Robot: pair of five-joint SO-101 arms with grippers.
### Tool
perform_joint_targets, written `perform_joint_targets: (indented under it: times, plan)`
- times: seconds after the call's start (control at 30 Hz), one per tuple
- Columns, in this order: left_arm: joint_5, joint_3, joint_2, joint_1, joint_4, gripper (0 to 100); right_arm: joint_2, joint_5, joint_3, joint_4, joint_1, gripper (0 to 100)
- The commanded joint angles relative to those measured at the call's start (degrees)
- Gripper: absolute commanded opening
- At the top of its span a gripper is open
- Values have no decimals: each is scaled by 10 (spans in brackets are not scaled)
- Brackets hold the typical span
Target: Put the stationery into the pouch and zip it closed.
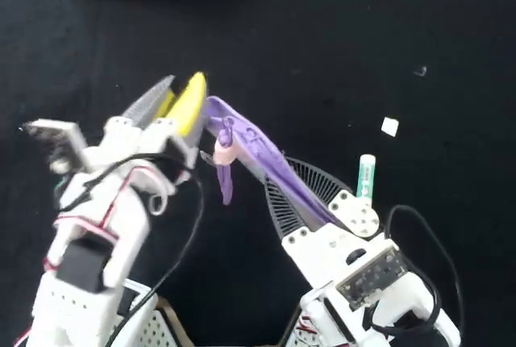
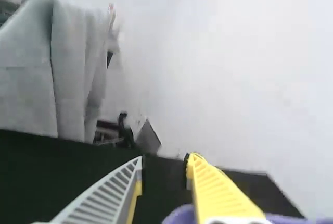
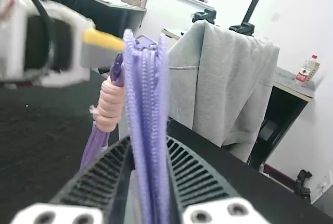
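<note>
- Black tabletop point(image 1: 322, 40), with a grey garment point(image 3: 223, 83) draped over something behind its far edge.
- Right claw point(image 1: 278, 173) is clamped on the purple pouch point(image 1: 258, 149), which slants up toward the far left, around the middle.
- Left claw point(image 1: 184, 81) has a narrow gap with nothing in it, and its yellow finger point(image 1: 189, 105) is right against the pouch's far end.
- Pink tassel point(image 1: 223, 153) dangles off the pouch.
- Green-and-white stick point(image 1: 367, 173) and a small white block point(image 1: 390, 127) are lying on the right.

Purple pouch point(image 1: 256, 147), black table point(image 1: 322, 40)
</note>
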Motion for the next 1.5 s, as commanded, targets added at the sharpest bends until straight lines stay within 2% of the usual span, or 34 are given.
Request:
perform_joint_targets:
  times: [0.0,0.13,0.27,0.43,0.67,0.83,1.0,1.27,1.37,1.47]
  plan:
    - [36,-14,-30,-78,-14,152,-67,16,-24,-15,-2,11]
    - [38,-14,6,-125,-12,152,-66,18,-12,-28,11,11]
    - [33,-59,76,-133,25,152,-56,19,-17,-33,35,11]
    - [-105,-137,171,-131,68,149,-50,16,-40,-40,148,11]
    - [-202,-181,291,-130,62,152,-50,16,-65,-33,218,11]
    - [-360,-235,427,-84,47,152,-50,15,-102,-8,280,11]
    - [-515,-265,552,-32,54,149,-50,15,-105,0,311,11]
    - [-741,-284,618,65,201,148,-50,-1,-104,8,316,11]
    - [-820,-283,637,91,218,148,-50,-1,-101,11,316,11]
    - [-857,-291,675,111,216,148,-50,-1,-81,12,316,11]
